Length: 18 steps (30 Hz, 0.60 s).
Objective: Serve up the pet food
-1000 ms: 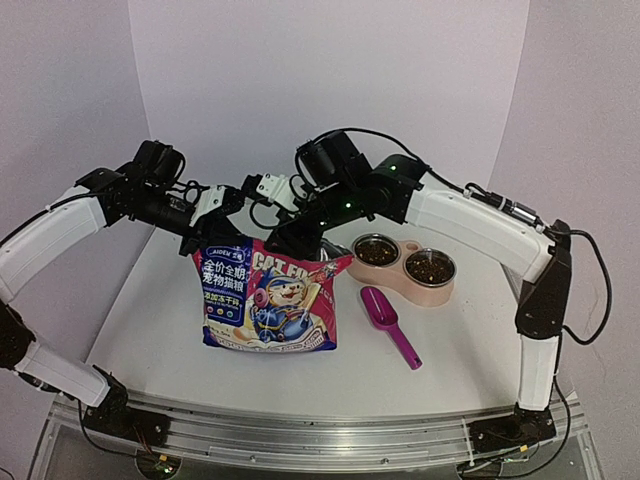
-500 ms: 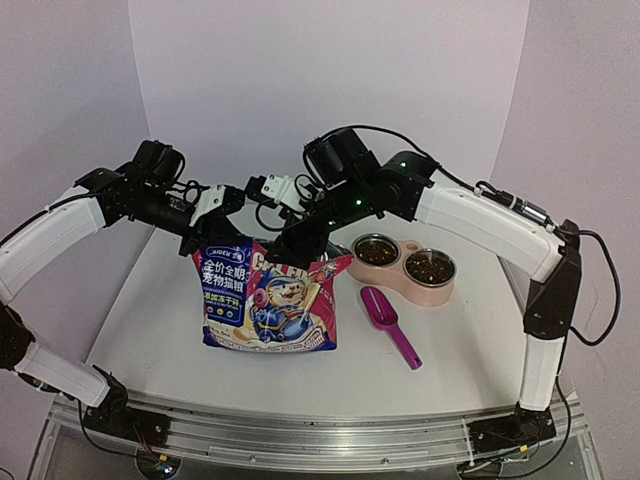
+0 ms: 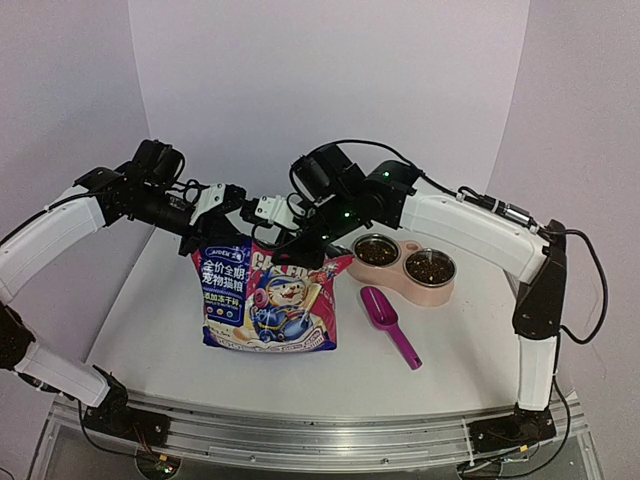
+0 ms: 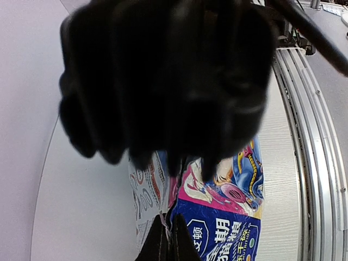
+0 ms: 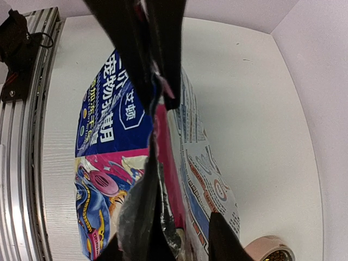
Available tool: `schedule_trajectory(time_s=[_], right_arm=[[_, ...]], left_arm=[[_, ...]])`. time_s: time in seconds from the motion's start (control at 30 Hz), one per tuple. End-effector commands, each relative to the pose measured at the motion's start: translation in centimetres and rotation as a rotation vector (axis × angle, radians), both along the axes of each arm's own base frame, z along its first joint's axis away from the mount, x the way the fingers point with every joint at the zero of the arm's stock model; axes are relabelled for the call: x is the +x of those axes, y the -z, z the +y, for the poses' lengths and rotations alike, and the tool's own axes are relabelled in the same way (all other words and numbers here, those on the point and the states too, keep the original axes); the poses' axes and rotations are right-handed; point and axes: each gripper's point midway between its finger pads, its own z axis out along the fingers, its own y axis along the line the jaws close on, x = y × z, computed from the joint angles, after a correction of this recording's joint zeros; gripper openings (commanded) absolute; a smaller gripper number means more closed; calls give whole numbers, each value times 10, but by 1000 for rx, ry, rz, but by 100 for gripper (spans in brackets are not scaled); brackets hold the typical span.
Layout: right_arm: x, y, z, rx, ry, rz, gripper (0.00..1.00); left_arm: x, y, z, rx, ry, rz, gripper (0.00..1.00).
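Nearest the arm bases, the pet food pouch (image 3: 268, 300) stands upright on the table (image 3: 140, 330). Its printed face is toward us and its base is flat. Its top edge is the axis that matters, and it runs left to right.

Right of the pouch, a little apart, lies the scoop (image 3: 388, 322) with its bowl end pointing away. Nothing is touching it.

At the pouch's top edge, the left gripper (image 3: 207, 240) pinches the left corner, jaws closed on the film. Both wrist views agree on this.

The right gripper (image 3: 292, 254) sits at about the middle of the same edge, reaching in from the pouch's right and from above. In the right wrist view its two fingers stand apart, one on the front-face side and one on the back, with the pouch's mouth in the gap. As far as we can see, nothing is clamped. We cannot tell whether a finger is inside the mouth.

Beyond the pouch and to its right is the feeder (image 3: 405, 290), with kibble (image 3: 431, 268) showing in both bowls.

Our reading is that the top edge runs lengthwise through the right jaws' gap, so closing them would catch the film. The left corner is already anchored. The feeder is on the right arm's side, so any tipping would go toward the pouch's right. If both walls get pinched together, the mouth may close.
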Motion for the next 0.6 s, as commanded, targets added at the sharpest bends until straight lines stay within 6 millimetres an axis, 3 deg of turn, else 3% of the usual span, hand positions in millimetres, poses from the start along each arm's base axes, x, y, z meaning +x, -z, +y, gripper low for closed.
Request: schedule_trajectory(time_s=[0.0, 0.03, 0.17, 0.27, 0.3, 0.37, 0.4, 0.47, 0.57], right_arm=[[-1, -4, 1, -8, 1, -20, 7], [0, -5, -1, -10, 6, -24, 0], [3, -14, -7, 25, 30, 13, 0], [9, -12, -8, 37, 68, 44, 0], [9, -9, -7, 36, 74, 57, 0], [7, -6, -5, 39, 76, 78, 0], [7, -6, -5, 42, 81, 85, 0], [7, -9, -4, 60, 87, 90, 0], [8, -21, -1, 104, 90, 82, 0]], left_arm=[[6, -31, 1, -43, -22, -82, 0], [5, -31, 1, -41, -23, -83, 0], [1, -32, 3, -42, -15, -89, 0], [-12, -26, 2, -31, 63, -81, 0], [-17, -25, 1, -35, 93, -76, 5], [-24, -32, -6, -65, 116, -49, 43], [-28, -35, -12, -71, 128, -29, 54], [-35, -38, -23, -49, 151, -7, 63], [-36, -29, -31, -17, 157, -17, 65]])
